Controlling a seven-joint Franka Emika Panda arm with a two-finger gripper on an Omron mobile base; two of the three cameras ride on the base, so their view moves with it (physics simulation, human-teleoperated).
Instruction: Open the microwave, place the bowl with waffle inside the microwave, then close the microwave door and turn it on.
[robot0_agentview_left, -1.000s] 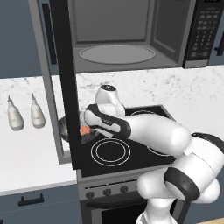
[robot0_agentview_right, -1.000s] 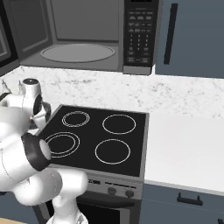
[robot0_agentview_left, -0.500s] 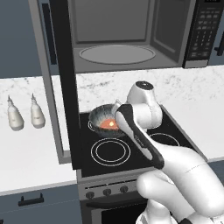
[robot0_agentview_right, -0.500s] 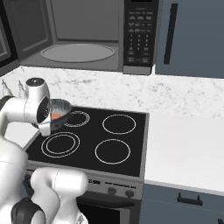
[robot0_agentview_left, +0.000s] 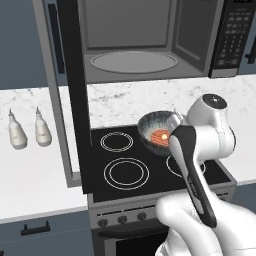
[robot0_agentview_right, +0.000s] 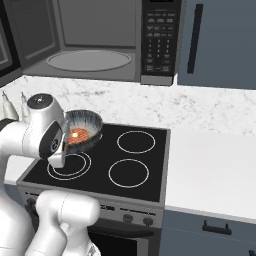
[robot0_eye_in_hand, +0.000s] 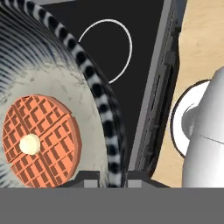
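**Bowl carried above the stovetop, microwave standing open**

The jaws are seen pinched shut on the rim of the bowl (robot0_eye_in_hand: 103, 113) at the bottom centre of the hand view, one tip inside, one outside. The gripper (robot0_eye_in_hand: 111, 177) holds it aloft over the stovetop (robot0_agentview_left: 150, 170), mid-frame in both base views. The waffle (robot0_eye_in_hand: 41, 135) lies flat inside; the bowl's mouth is tipped slightly toward the camera. Carrying is judged the step in hand. Next, a lift toward the microwave (robot0_agentview_left: 135, 45), upper frame, onto its turntable (robot0_agentview_left: 134, 62) is called for, past the microwave door (robot0_agentview_left: 75, 95) swung out at left.
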